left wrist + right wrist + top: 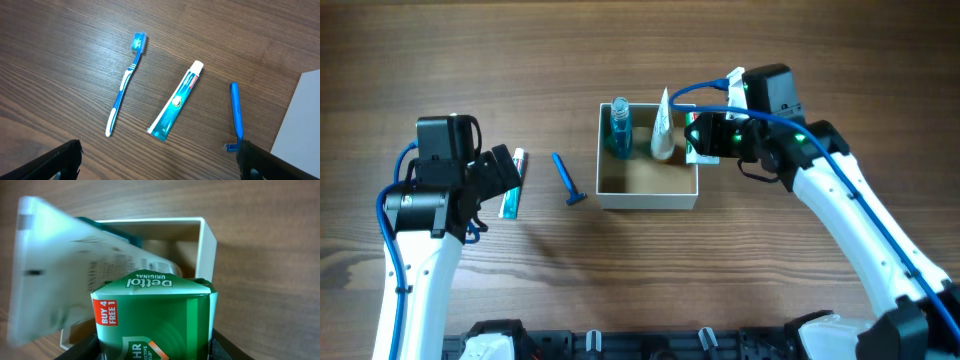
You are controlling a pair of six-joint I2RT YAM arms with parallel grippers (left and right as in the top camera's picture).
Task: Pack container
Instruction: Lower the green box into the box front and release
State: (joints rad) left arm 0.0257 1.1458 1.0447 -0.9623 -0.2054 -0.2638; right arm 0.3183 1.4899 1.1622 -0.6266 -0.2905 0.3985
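Gripping a green Dettol box (152, 317), the right gripper (155, 350) has its two dark fingers pressed on the box's left and right sides, with the carton upright between them and the flap end facing the wrist camera. Just ahead of this gripper sits the container (208, 245), white-walled with a tan inside. From overhead the box sits at the container's right wall, overlapping the rim; whether it touches the wall I cannot tell. Ahead and to the left of the held box a white tube (70, 275) leans at a slant inside the container, close against the box in the wrist view. Farther in, beyond the tube, stands a teal-blue bottle (619, 127), near the far left corner. The left gripper (160, 162) is spread wide, fingers (65, 159) at the two bottom corners of its wrist view, holding nothing and touching nothing, hovering over the wooden table (620, 270). Directly ahead of it, between the fingers' lines, lies a toothpaste tube (176, 104), flat, cap end away from the gripper. Left of that and apart from it lies a blue-and-white toothbrush (124, 86), capped head far from the gripper. On the gripper's right a blue razor (236, 111) lies flat, head end just beside the right finger. Beyond the razor, the container's white wall shows at the edge of the view.
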